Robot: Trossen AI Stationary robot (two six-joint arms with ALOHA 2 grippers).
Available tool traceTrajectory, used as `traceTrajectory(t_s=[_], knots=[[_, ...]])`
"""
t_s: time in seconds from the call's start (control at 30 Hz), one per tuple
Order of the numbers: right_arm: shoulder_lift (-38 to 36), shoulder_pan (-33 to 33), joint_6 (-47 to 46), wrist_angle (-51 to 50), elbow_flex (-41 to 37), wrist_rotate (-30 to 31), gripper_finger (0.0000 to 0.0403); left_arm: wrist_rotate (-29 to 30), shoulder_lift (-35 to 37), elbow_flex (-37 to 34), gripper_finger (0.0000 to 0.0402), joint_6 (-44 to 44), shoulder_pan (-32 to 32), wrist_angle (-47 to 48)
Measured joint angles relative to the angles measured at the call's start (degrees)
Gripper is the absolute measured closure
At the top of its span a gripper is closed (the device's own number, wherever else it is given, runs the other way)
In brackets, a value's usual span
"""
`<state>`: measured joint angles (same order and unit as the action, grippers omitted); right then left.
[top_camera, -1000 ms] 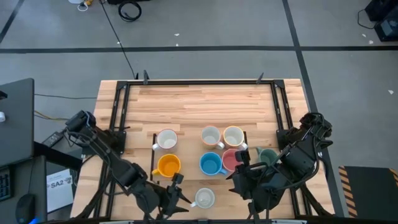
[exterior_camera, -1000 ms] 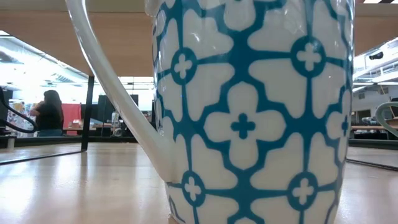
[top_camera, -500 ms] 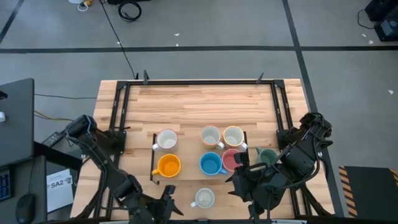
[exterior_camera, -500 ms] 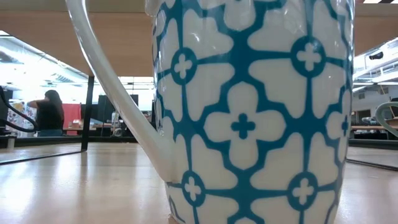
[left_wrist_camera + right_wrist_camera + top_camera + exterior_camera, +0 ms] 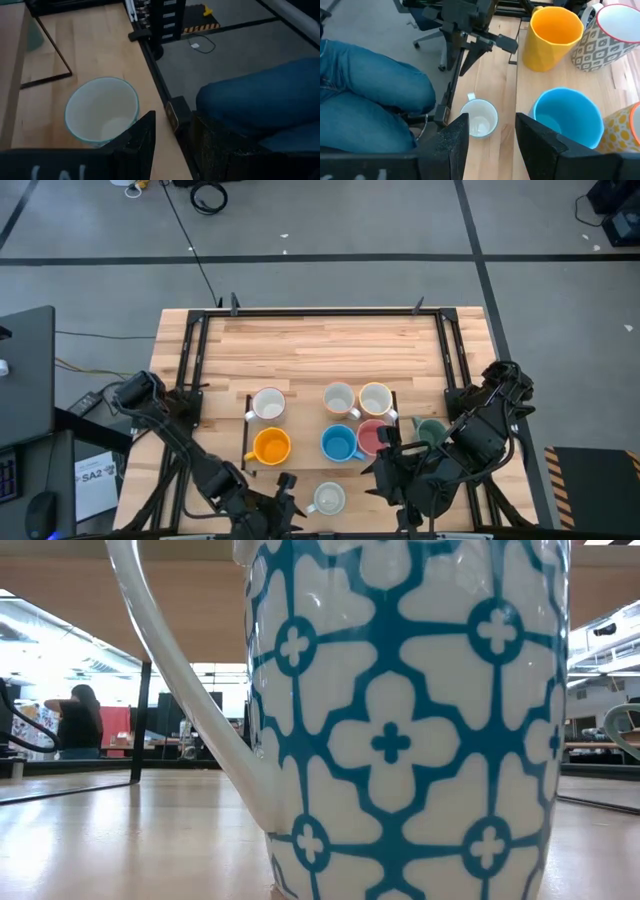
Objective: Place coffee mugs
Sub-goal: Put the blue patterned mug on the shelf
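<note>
Several mugs stand upright on a raised wooden shelf above the table: white [image 5: 268, 404], orange [image 5: 271, 446], cream [image 5: 339, 398], yellow-rimmed [image 5: 375, 398], blue [image 5: 339, 442] and pink [image 5: 372, 436]; a dark green [image 5: 430, 430] one stands on the table. One more white mug [image 5: 327, 498] stands alone near the near edge; in the low view [image 5: 400, 720] it shows a teal pattern. My left gripper [image 5: 283, 504] is open and empty just left of that mug [image 5: 102, 110]. My right gripper [image 5: 380, 463] is open and empty to the mug's right, pointing at it [image 5: 479, 117].
A thin black frame line [image 5: 247, 430] runs around the group of mugs. A person in blue jeans [image 5: 365, 90] sits close to the table's near edge, also in the left wrist view [image 5: 260, 95]. The far half of the table [image 5: 320, 345] is bare wood.
My left gripper has drawn back from the lone white mug toward the table's near-left, then come back a little toward it. The mugs and my right gripper have stayed where they were.
</note>
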<state>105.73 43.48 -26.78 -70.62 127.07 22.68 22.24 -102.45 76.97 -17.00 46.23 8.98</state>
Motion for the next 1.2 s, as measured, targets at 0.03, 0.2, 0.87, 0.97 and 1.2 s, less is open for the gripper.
traceTrajectory(t_s=[0.03,0.2,0.87,0.97,1.2], knots=[[0.0,0.0,-0.06,0.11,0.0,-0.02,0.0237,0.02,0.0,0.0,0.0271,-0.35,0.23,0.13],[0.0,0.0,-0.07,0.34,0.0,0.02,0.0237,-0.01,0.0,0.0,0.0271,-1.88,1.2,1.11],[0.0,0.0,-0.06,0.49,0.0,-0.12,0.0237,-0.01,0.02,0.0,0.0271,-10.91,1.45,4.6],[0.0,0.0,-0.07,0.93,0.0,-0.2,0.0236,0.22,0.02,0.0,0.0271,-10.94,1.45,4.55],[0.0,0.0,-0.05,2.04,0.0,-0.26,0.0236,1.8,0.02,0.0,0.0271,-18.1,1.45,4.56]])
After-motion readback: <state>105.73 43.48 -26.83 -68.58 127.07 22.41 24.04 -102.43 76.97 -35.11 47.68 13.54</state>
